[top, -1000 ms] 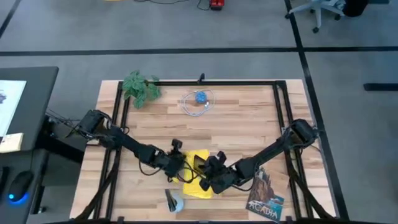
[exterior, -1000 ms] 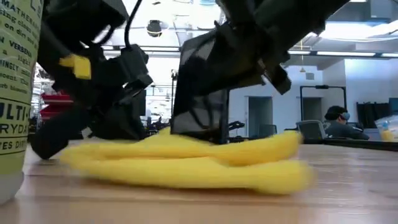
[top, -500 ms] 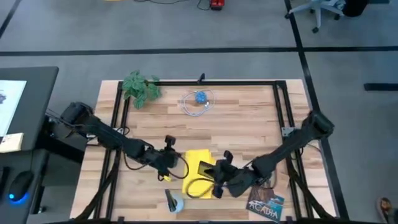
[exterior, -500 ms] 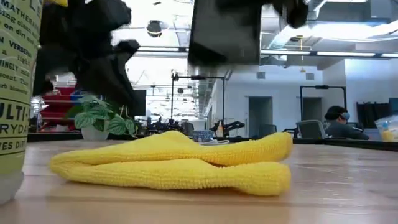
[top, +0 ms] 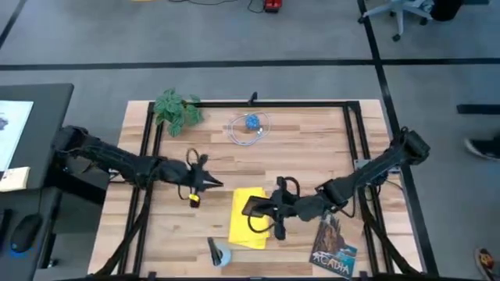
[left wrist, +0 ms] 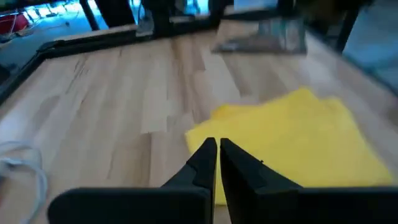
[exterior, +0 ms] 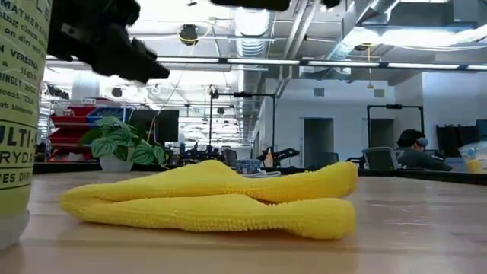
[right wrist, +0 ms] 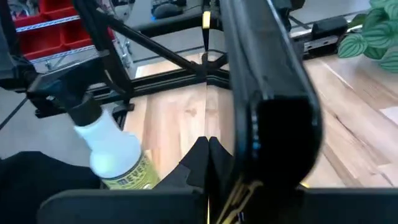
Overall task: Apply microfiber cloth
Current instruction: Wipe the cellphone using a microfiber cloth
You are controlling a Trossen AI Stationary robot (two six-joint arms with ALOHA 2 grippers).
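In the low view the tall pale spray bottle with green lettering (exterior: 17, 122) was cut off by the frame's edge, and the black smartphone (right wrist: 273, 106) hid much of the right wrist's outlook.

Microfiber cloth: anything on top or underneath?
Nothing rests on the microfiber cloth; the right pincer holds the smartphone clear above it. It lies on the table; anything beneath its folds is hidden.

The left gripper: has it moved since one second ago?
Yes. The left gripper has drawn back off the rumpled bright yellow microfiber cloth, toward the green leafy plant at the table's far corner.
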